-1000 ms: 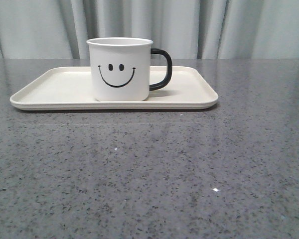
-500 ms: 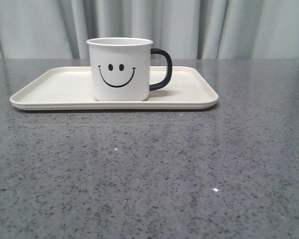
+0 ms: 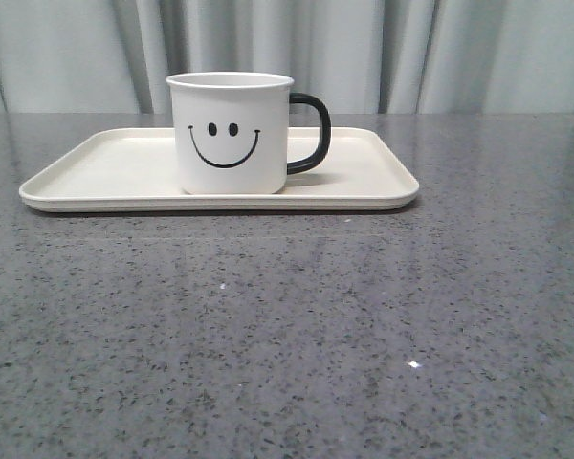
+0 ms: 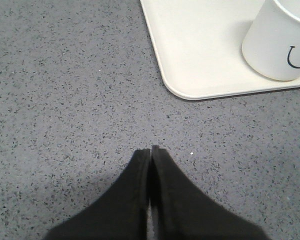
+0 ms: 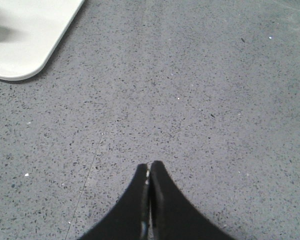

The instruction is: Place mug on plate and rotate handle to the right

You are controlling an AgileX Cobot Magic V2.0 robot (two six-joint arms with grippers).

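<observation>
Grey speckled surface (image 3: 287, 325): mug (image 3: 231, 134) upright on plate (image 3: 364, 177), handle (image 3: 311, 132) right; left pincer (image 4: 150, 150) and right pincer (image 5: 149, 165) both pressed together, empty.

Staged test bench, speckled grey countertop (image 3: 297, 335), pale grey curtain (image 3: 383, 53) backdrop

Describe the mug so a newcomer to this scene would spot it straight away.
On the grey speckled table, find the wide cream plate in front of the curtain. The mug stands upright on it, near its middle. It is white with a black smiley face, and its black handle points right.
</observation>
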